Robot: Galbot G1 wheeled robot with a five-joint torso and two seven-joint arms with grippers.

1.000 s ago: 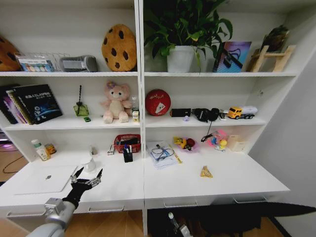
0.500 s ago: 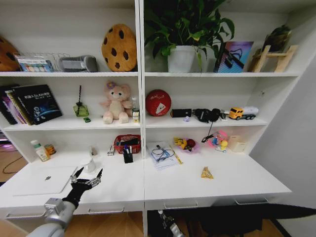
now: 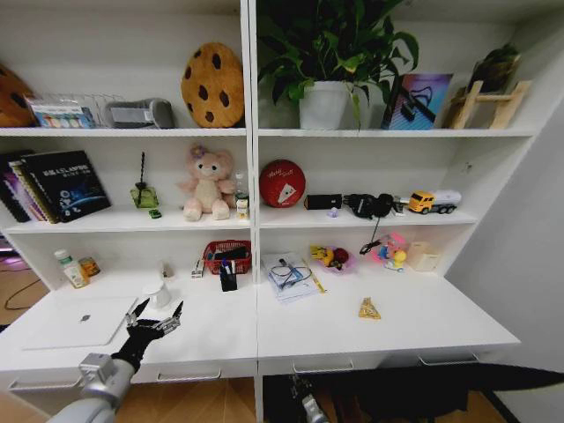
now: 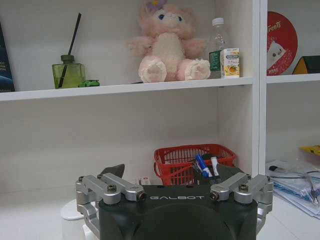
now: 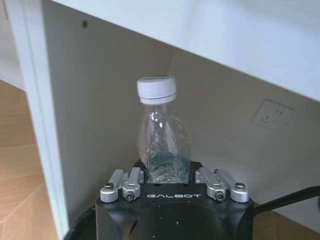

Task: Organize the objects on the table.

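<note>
My left gripper (image 3: 161,307) hovers open and empty over the left half of the white table (image 3: 220,339), just right of the closed silver laptop (image 3: 79,319). A white cup (image 3: 159,293) stands just beyond it. Behind the cup are a black pen holder (image 3: 228,276) with blue-capped pens (image 4: 201,165) and a red basket (image 4: 192,159). A tiny green toy car (image 4: 89,83) sits on the shelf beside the pink bear. Below the table's front edge, my right gripper (image 5: 164,172) is partly open around a clear plastic bottle (image 5: 161,135) with a white cap, held upright.
On the table's right half lie a stack of papers with cables (image 3: 287,274), small toys (image 3: 331,256) and a yellow wedge (image 3: 368,307). Two small bottles (image 3: 70,268) stand at the far left. Shelves rise behind the table; drawers with handles (image 3: 322,364) run along its front.
Under the table edge the right gripper with its bottle has shifted slightly sideways. The left gripper has stayed where it was.
</note>
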